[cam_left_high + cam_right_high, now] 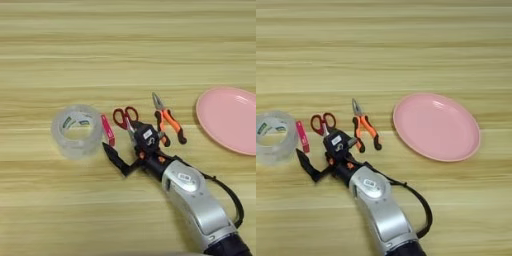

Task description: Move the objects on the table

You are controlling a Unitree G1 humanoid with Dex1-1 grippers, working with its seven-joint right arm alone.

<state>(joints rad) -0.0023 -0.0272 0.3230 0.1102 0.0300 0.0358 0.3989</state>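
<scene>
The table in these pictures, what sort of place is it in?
Probably a lab or workshop bench set up for robot handling practice: a bare wooden table with loose tools, pliers and scissors, beside a tape roll and an empty pink plate.

A clear tape roll lies flat, hole up, at the left of the counter. Just right of it lies a small pink-red bar, slightly tilted. Next come the red-handled scissors, handles pointing away, then the orange-and-black pliers, nose pointing away. A pink oval plate sits empty, well to the right.
</scene>
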